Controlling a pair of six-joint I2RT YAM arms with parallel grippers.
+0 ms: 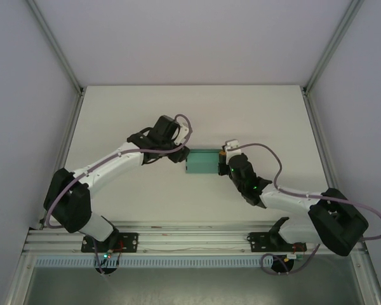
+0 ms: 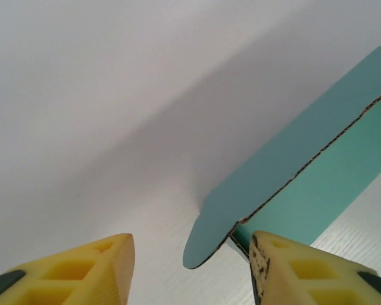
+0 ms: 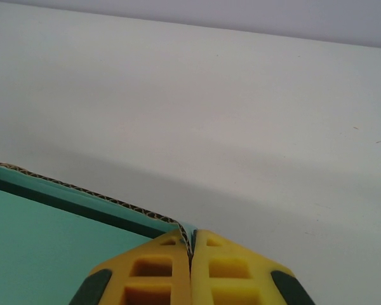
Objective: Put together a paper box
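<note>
**Top external view.** The paper box point(image 1: 202, 162), a teal-green card body, lies near the middle of the white table point(image 1: 133, 114), between the two arms. The left gripper point(image 1: 183, 154) meets its left end and the right gripper point(image 1: 223, 155) its right end. From this height the fingertips are largely masked by the wrist housings, so the set of either pair of jaws cannot be judged here.

**Left wrist view.** The left gripper point(image 2: 190, 270) has its two yellow fingers point(image 2: 82, 273) set well apart, with bare table between them. The paper box point(image 2: 317, 190) runs up and to the right from the right-hand finger, its raw corrugated edge showing as a dark broken line. A rounded flap point(image 2: 222, 216) stands out from the box, and its tip reaches into the gap between the fingers. The card appears to touch the inner face of the right-hand finger, though the contact is not sharp enough to confirm. Nothing is clamped.

**Right wrist view.** The right gripper point(image 3: 191, 251) has its yellow fingers point(image 3: 149, 276) pressed together on a thin edge of the paper box point(image 3: 44, 248). The card's corrugated rim enters the seam between them. The teal panel fills the lower left, and the table lies beyond.
</note>
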